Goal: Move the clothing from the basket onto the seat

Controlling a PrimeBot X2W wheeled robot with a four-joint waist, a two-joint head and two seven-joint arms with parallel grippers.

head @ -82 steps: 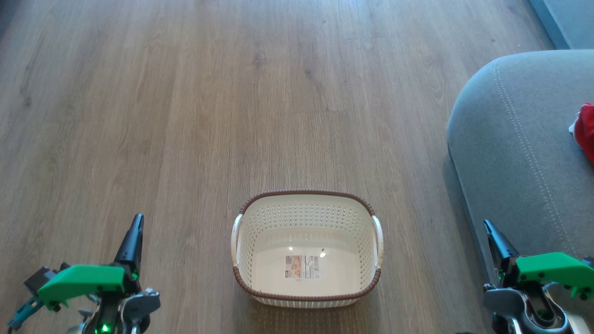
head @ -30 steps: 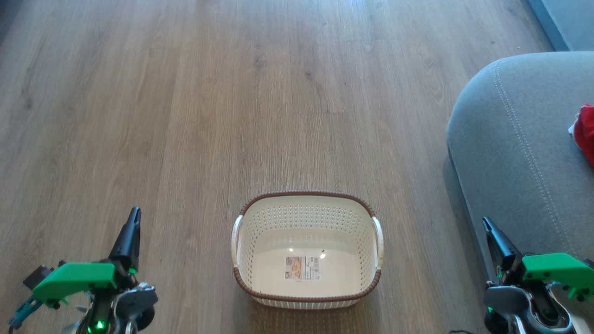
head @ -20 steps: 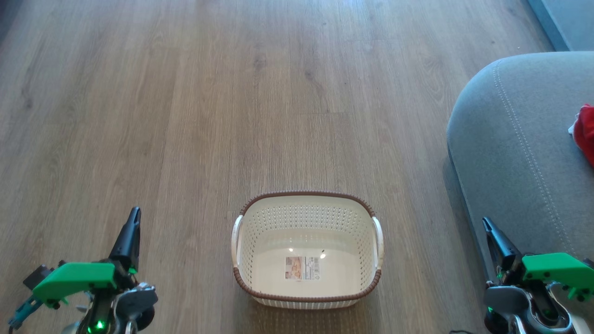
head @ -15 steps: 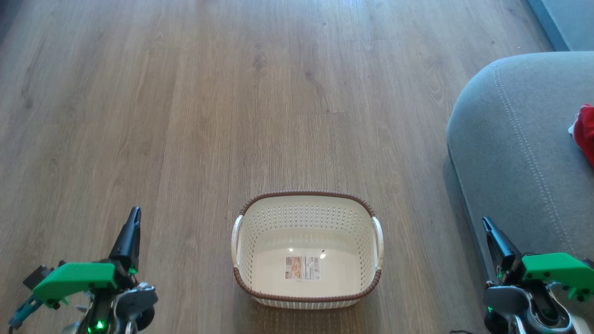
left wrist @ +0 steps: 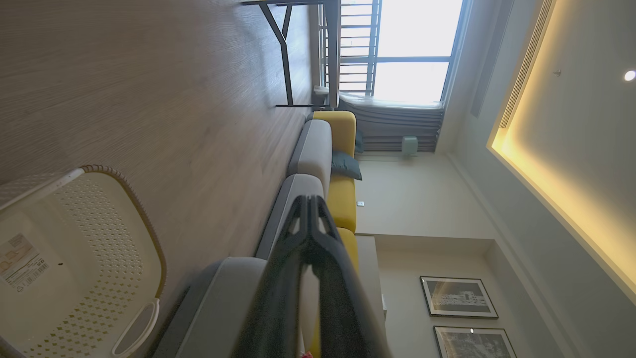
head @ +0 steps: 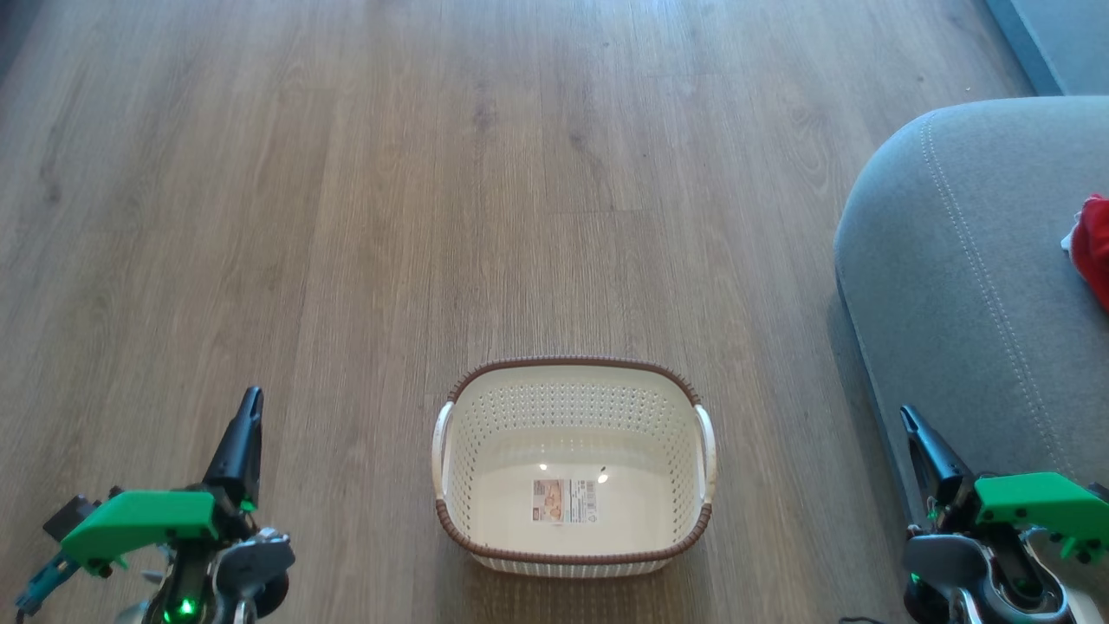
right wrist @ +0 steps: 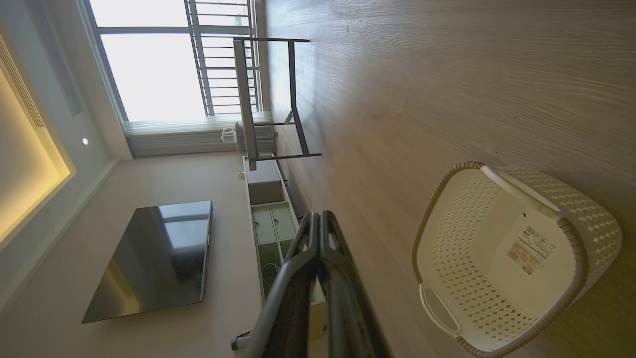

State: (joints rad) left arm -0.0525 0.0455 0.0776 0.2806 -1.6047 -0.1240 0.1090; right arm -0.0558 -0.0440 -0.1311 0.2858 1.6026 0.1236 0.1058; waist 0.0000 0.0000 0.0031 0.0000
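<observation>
The cream basket (head: pixel 572 394) with a brown rim stands on the wood floor, holding nothing but its label sticker; it also appears in the wrist views (left wrist: pixel 99 219) (right wrist: pixel 457 219). The grey seat (head: pixel 970 286) fills the right side, and a red garment with a bit of white (head: pixel 1093 247) lies on it at the frame's right edge. My left gripper (head: pixel 249 403) rests at the lower left, shut and holding nothing, its tips (left wrist: pixel 309 201) together. My right gripper (head: pixel 908 416) sits at the lower right beside the seat's edge, also shut (right wrist: pixel 318 216) and holding nothing.
Wood floor (head: pixel 433 173) stretches ahead and to both sides of the basket. The left wrist view shows a long grey and yellow sofa (left wrist: pixel 318 149) with a dark cushion, and a metal-legged table (left wrist: pixel 298 54). A television (right wrist: pixel 154 258) and low cabinet (right wrist: pixel 268 219) appear in the right wrist view.
Both grippers have stayed at about the same place in the head view since the earliest frame. Over the last second nothing has moved.
</observation>
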